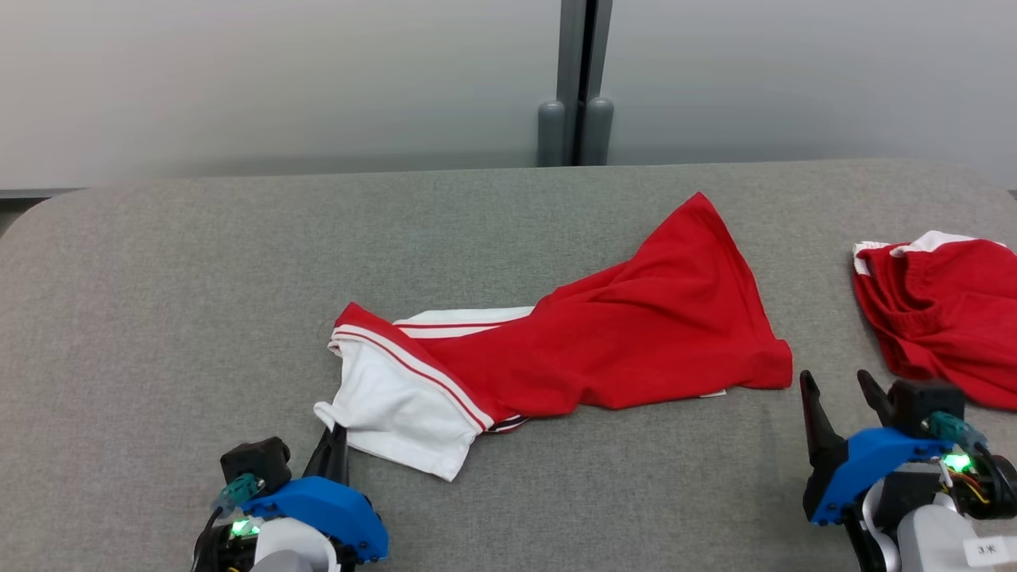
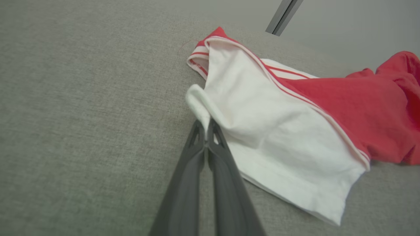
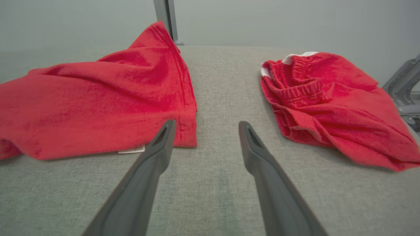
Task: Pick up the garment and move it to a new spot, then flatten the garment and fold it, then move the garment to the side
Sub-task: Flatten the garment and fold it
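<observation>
— Where did the garment lie?
— I saw the red-and-white garment (image 1: 620, 342) crumpled in the middle of the table (image 1: 159, 318). My left gripper (image 1: 334, 441) was pinched shut on its white sleeve corner; my right gripper (image 1: 834, 381) hung open near its red hem.

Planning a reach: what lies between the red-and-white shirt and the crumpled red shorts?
Nothing: bare grey fabric tabletop separates the red-and-white shirt from the crumpled red shorts, clearest in the right wrist view.

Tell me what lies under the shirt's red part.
A white, red-striped layer and a small white label poke out from beneath the red part; anything else there is hidden.
</observation>
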### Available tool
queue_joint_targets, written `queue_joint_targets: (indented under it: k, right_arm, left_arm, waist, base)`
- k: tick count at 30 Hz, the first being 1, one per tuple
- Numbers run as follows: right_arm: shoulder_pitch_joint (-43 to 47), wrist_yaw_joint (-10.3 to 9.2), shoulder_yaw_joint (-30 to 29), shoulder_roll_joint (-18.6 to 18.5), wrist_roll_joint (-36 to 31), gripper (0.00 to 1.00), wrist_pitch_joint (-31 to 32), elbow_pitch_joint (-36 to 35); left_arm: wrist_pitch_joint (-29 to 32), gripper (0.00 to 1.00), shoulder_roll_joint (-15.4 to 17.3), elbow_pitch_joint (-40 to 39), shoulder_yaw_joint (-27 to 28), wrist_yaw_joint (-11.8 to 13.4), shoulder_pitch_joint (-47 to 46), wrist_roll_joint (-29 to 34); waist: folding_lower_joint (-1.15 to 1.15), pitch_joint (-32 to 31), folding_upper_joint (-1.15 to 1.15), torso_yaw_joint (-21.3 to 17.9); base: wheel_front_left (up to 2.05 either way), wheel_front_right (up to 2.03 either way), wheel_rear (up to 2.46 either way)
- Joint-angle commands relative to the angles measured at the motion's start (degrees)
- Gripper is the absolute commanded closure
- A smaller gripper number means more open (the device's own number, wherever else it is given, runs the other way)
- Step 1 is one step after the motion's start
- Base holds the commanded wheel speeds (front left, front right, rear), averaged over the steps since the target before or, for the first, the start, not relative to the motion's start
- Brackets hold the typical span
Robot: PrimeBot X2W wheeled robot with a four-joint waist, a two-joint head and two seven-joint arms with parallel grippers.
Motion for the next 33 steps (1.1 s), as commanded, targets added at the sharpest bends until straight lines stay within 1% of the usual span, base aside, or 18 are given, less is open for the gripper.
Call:
queue_joint_targets:
  k: [1, 6, 7, 8, 9, 14, 18, 20, 21, 22, 23, 24, 25, 26, 30, 33]
  right_arm:
    - [-2.4, 0.01, -0.1, -0.3, -0.5, 0.0, 1.5, 2.0]
    - [-7.9, 0.01, 0.2, -1.7, -0.4, 0.0, 5.1, 9.8]
    - [-7.9, 0.01, 0.2, -1.7, -0.4, 0.0, 5.1, 9.8]
    - [-10.2, 0.01, -0.4, -2.1, 0.5, 0.0, 5.7, 13.0]
    - [-10.2, 0.01, -0.4, -2.1, 0.5, 0.0, 5.7, 13.0]
    - [-14.4, 0.01, -0.5, -3.4, 0.2, 0.0, 7.1, 21.3]
    - [-16.8, 0.01, 0.9, -3.9, 1.0, 0.0, 8.1, 26.5]
    - [-17.5, 0.01, 2.1, -3.9, 1.7, 0.51, 8.6, 28.6]
    - [-17.9, 0.01, 2.5, -4.0, 2.1, 0.56, 8.7, 29.6]
    - [-18.3, 0.01, 3.0, -4.1, 2.5, 0.67, 8.9, 30.4]
    - [-18.7, 0.01, 3.5, -4.1, 3.2, 0.74, 8.9, 31.2]
    - [-19.0, 0.01, 3.9, -4.1, 3.9, 0.86, 8.8, 31.8]
    - [-19.4, 0.01, 4.3, -4.3, 4.5, 0.91, 8.4, 32.4]
    - [-19.8, 0.01, 4.7, -4.4, 5.1, 1.0, 7.9, 32.8]
    - [-21.6, 0.01, 6.1, -4.3, 8.0, 1.0, 5.4, 33.7]
    - [-22.1, 0.01, 7.8, -3.6, 11.3, 1.0, 3.4, 33.0]
  left_arm:
    - [-0.3, 1.0, 0.1, -1.3, -0.5, 0.1, -0.7, 0.4]
    - [-0.6, 1.0, -0.2, -4.8, -1.2, 0.6, -0.6, 1.1]
    - [-0.6, 1.0, -0.2, -4.8, -1.2, 0.6, -0.6, 1.1]
    - [-0.5, 1.0, -0.3, -6.0, -1.6, 0.8, -0.6, 1.3]
    - [-0.5, 1.0, -0.3, -6.0, -1.6, 0.8, -0.6, 1.3]
    - [0.0, 1.0, 0.1, -8.3, -2.0, 1.4, -0.1, 1.3]
    - [0.2, 1.0, 0.6, -9.6, -2.0, 1.8, 0.6, 1.1]
    - [0.3, 1.0, 0.8, -10.1, -2.0, 2.0, 1.0, 1.0]
    - [0.3, 1.0, 0.9, -10.3, -1.9, 2.1, 1.2, 1.0]
    - [0.3, 1.0, 1.0, -10.6, -1.9, 2.2, 1.3, 0.9]
    - [0.3, 1.0, 1.2, -11.0, -1.9, 2.3, 1.3, 0.9]
    - [0.2, 1.0, 1.2, -11.3, -1.8, 2.3, 1.2, 0.9]
    - [0.2, 1.0, 1.3, -11.6, -1.8, 2.3, 1.2, 0.8]
    - [0.2, 1.0, 1.4, -11.9, -1.9, 2.3, 1.2, 0.9]
    - [0.1, 1.0, 2.2, -13.2, -2.0, 2.4, 0.8, 1.2]
    - [-0.1, 1.0, 3.0, -14.6, -2.0, 2.6, 0.3, 1.6]
  waist:
    - [0.0, 0.6, 0.0, 0.9]
    - [0.0, 1.8, 0.0, 2.7]
    - [0.0, 1.8, 0.0, 2.7]
    - [0.0, 2.3, 0.0, 3.2]
    - [0.0, 2.3, 0.0, 3.2]
    - [0.0, 2.9, 0.0, 4.1]
    - [0.0, 2.9, 0.0, 4.3]
    - [0.0, 2.9, 0.0, 4.3]
    - [0.0, 2.9, 0.0, 4.2]
    - [0.0, 2.8, 0.0, 4.1]
    - [0.0, 2.8, 0.0, 4.0]
    - [0.0, 2.8, 0.0, 4.0]
    - [0.0, 2.7, 0.0, 3.9]
    - [0.0, 2.7, 0.0, 3.8]
    - [0.0, 2.2, 0.0, 3.3]
    - [0.0, 1.4, 0.0, 2.8]
  base:
    - [0.0, 0.0, 0.0]
    - [0.0, 0.0, 0.0]
    - [0.0, 0.0, 0.0]
    - [0.0, 0.0, 0.0]
    - [0.0, 0.0, 0.0]
    - [0.0, 0.0, 0.0]
    - [0.0, 0.0, 0.0]
    - [0.0, 0.0, 0.0]
    - [0.0, 0.0, 0.0]
    - [0.0, 0.0, 0.0]
    - [0.0, 0.0, 0.0]
    - [0.0, 0.0, 0.0]
    - [0.0, 0.0, 0.0]
    - [0.0, 0.0, 0.0]
    - [0.0, 0.0, 0.0]
    - [0.0, 0.0, 0.0]
